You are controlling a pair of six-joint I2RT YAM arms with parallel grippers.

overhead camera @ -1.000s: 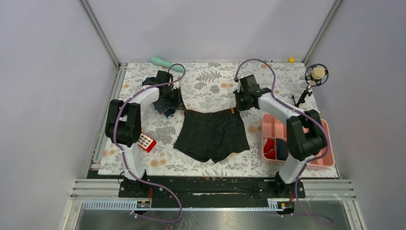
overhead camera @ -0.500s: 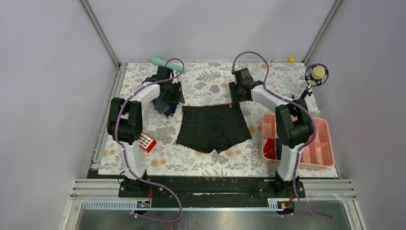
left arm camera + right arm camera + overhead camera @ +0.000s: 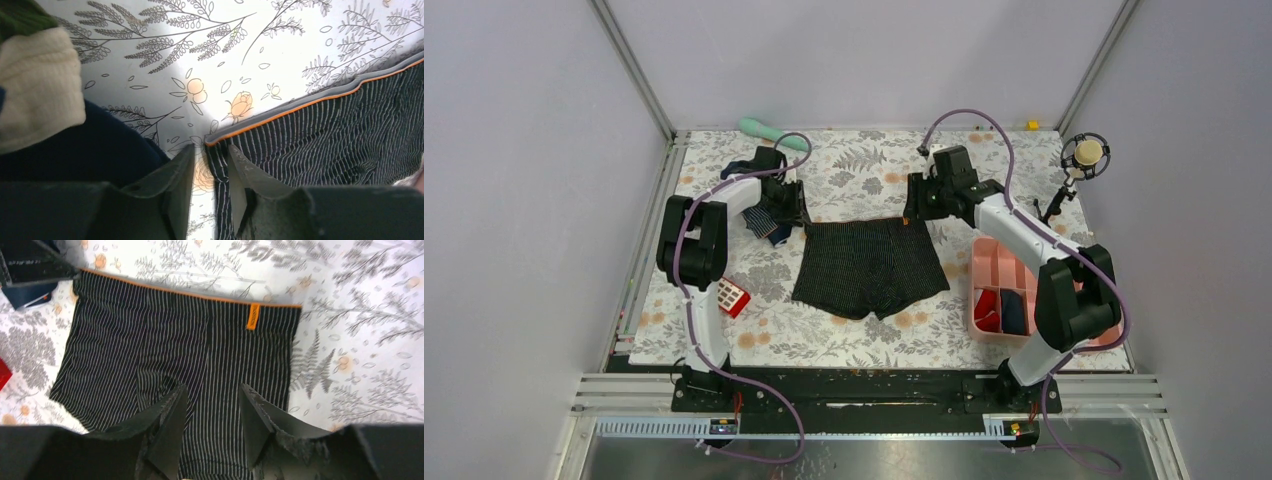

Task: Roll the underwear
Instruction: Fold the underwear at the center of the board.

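Clock directions are read in the top view, with 12 toward the far wall.

Left pincer point(image 3: 210, 167): fingers are seen apart, with nothing clamped. In the gap between them, in the wrist view, the left corner of the underwear point(image 3: 869, 265) is seen, its side edge running down between the fingertips. Whether the fingers touch the cloth cannot be told. The orange-edged waistband point(image 3: 310, 102) is seen running off toward the upper right of that view. Just beside the pincer, at its 9 o'clock, a navy garment point(image 3: 766, 222) with a cream cuff is bunched.

Right pincer point(image 3: 212, 405): fingers are spread apart and nothing is held. It is raised above the underwear, most of which is seen below it in the wrist view. An orange tag point(image 3: 254, 316) is noted on the waistband near the right corner.

The underwear is laid out flat at the middle of the floral worktop point(image 3: 864, 170), waistband toward 12, leg openings toward 6. The left pincer is placed at its 11 o'clock corner, the right at its 1 o'clock corner.

At 8 o'clock of the underwear, apart from it, a red keypad point(image 3: 731, 296) is seen. At 3 o'clock, near the hem, a pink tray point(image 3: 1024, 262) is set, with a red roll point(image 3: 986, 305) in its near compartment.
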